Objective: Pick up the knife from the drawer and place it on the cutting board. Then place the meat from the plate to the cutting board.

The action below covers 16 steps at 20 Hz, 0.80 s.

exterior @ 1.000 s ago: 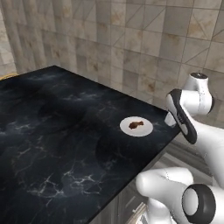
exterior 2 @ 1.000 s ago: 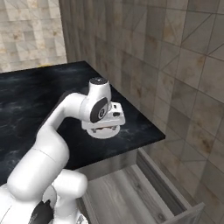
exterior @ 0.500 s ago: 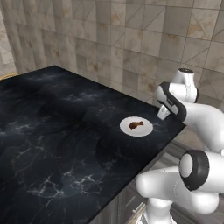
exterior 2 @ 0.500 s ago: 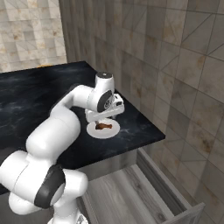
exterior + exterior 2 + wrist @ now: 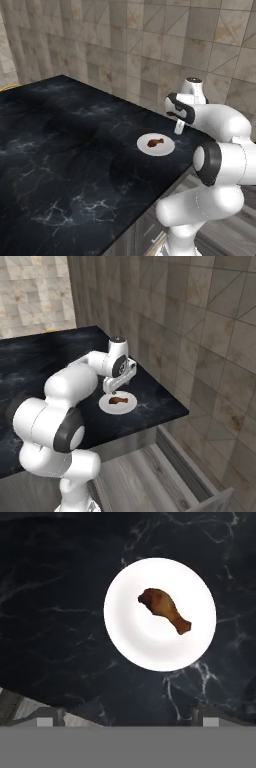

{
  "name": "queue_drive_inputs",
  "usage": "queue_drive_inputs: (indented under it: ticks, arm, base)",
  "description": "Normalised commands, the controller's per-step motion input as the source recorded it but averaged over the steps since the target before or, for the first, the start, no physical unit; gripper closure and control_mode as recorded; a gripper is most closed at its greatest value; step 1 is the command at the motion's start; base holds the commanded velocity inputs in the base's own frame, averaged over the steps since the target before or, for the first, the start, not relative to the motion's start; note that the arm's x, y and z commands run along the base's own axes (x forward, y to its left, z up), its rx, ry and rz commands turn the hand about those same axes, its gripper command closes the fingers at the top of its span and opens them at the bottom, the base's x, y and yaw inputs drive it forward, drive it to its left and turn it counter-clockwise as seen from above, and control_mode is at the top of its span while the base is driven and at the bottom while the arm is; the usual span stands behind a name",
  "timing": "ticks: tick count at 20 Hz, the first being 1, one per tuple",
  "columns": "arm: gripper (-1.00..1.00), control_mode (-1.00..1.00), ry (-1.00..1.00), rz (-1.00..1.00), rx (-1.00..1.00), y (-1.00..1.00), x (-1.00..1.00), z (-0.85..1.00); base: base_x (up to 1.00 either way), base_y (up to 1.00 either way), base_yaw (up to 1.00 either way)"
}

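The meat (image 5: 165, 610) is seen lying on the plate (image 5: 130, 637), a reddish-brown drumstick with its thick end toward the plate's middle and its thin end pointing toward the rim. In the left base view the meat (image 5: 155, 143) is found on the plate (image 5: 165, 149) near the counter's front right corner, and in the right base view the same meat (image 5: 118, 401) and plate (image 5: 106, 406) are shown close to the counter's front edge. The plate is set flat on the black marbled counter (image 5: 65, 150), well clear of the tiled wall (image 5: 150, 45) behind it.

The gripper (image 5: 178, 127) is held above the counter, just beyond the plate on its wall side and apart from the meat; in the right base view the gripper (image 5: 113, 389) is seen hanging over the plate's far edge, pointing downward. Nothing is held between the fingers, and their tips are seen far apart at the bottom corners of the hand view, so the jaws are spread wide.

Below and to the right of the counter, the drawer (image 5: 165, 476) is seen pulled out, its grey wood-grain bottom exposed. Whether the knife lies in it cannot be told.
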Motion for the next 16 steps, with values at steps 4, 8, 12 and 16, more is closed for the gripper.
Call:
queue_drive_inputs:
  ticks: [4, 8, 12, 16]
  arm:
    - [-1.00, -1.00, -0.01, 0.53, -0.08, 0.06, 0.55, -0.37]
    - [-1.00, -1.00, -0.02, 0.34, -0.06, 0.24, 0.59, -0.24]
    - [-1.00, -1.00, 0.00, 0.38, -0.05, 0.13, 0.48, -0.11]
    - [-1.00, -1.00, 0.00, 0.41, -0.03, 0.02, 0.13, -0.02]
  base:
    - [0.00, 0.00, 0.00]
    - [0.00, 0.00, 0.00]
    - [0.00, 0.00, 0.00]
    - [0.00, 0.00, 0.00]
